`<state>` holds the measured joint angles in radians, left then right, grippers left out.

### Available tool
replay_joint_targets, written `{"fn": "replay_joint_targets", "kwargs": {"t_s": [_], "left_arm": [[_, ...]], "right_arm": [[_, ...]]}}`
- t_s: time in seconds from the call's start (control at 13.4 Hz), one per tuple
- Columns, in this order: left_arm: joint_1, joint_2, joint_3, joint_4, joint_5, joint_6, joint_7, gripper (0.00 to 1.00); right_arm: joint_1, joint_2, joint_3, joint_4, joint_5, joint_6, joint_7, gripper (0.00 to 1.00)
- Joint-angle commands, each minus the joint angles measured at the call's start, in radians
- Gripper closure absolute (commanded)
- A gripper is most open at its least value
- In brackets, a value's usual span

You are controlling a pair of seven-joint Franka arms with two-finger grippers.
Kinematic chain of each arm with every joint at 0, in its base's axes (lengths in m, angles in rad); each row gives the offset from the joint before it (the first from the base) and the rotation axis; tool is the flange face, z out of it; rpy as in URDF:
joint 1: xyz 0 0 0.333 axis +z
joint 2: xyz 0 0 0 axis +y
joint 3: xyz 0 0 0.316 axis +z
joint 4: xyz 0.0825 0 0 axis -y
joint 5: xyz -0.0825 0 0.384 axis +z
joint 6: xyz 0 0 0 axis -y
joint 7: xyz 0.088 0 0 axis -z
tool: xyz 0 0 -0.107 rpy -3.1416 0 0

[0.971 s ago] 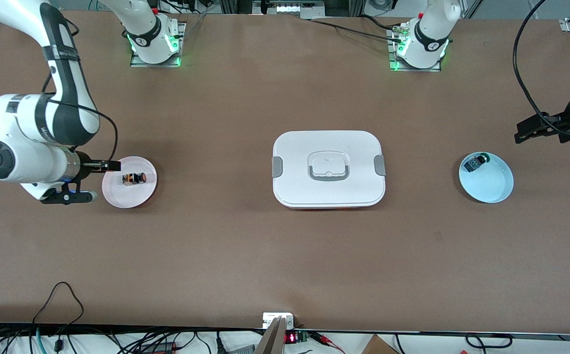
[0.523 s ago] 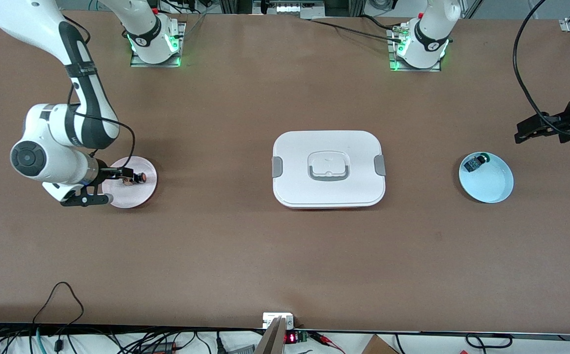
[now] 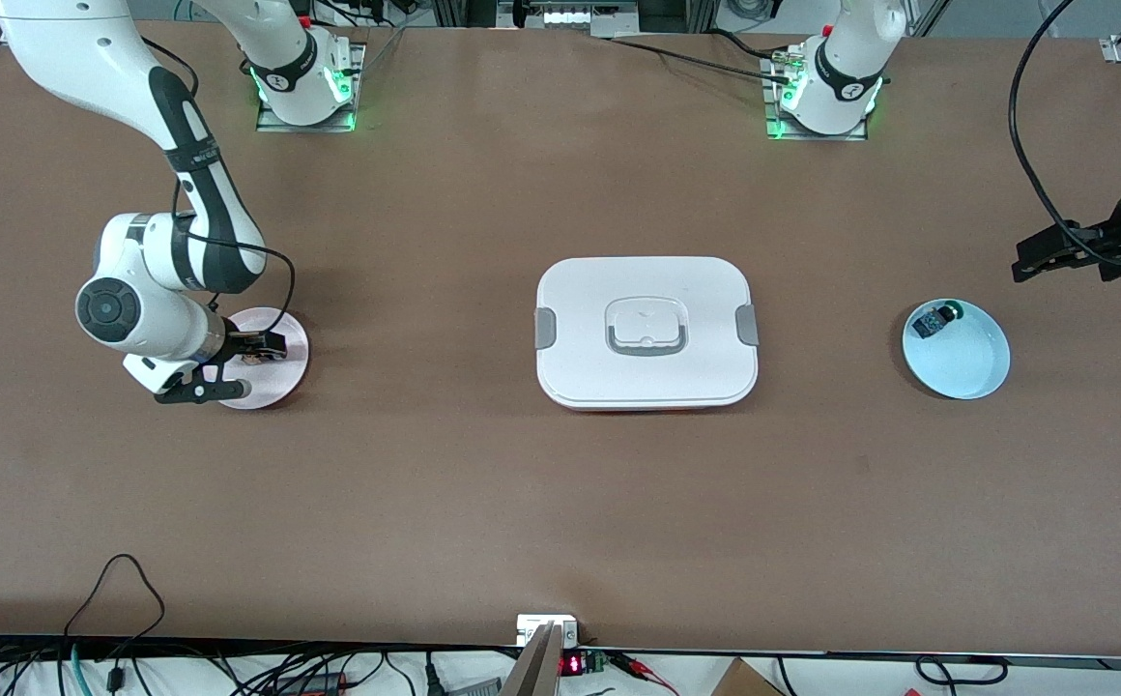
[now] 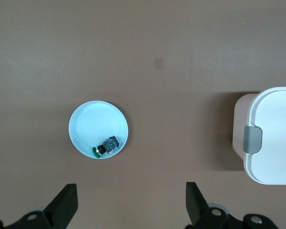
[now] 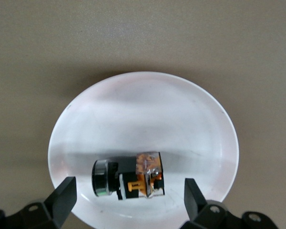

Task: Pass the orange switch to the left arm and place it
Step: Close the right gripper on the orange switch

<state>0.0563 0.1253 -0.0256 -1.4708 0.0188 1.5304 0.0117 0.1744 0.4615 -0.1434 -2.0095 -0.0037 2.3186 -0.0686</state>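
Midway along the table sits the box, lid on. Toward the right arm's end, the right gripper hangs low over a pink plate, jaws spread either side of the orange switch lying there. The left gripper waits, jaws spread, near a pale blue plate.

I can read nothing here: the red digits on the small display at the bench edge stay illegible.
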Motion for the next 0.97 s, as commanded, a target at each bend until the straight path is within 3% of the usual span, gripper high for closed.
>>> {"fn": "replay_joint_targets", "kwargs": {"t_s": [0.0,0.9], "left_arm": [[-0.001,0.004,0.007,0.018,-0.019,-0.006,0.004,0.00],[-0.007,0.005,0.007,0.018,-0.016,-0.006,0.004,0.00]], "right_arm": [[-0.003,-0.003,0.001,-0.058,0.014,0.088,-0.043,0.00],[-0.004,0.040,0.010,-0.060,0.031,0.105,-0.043,0.00]]}}
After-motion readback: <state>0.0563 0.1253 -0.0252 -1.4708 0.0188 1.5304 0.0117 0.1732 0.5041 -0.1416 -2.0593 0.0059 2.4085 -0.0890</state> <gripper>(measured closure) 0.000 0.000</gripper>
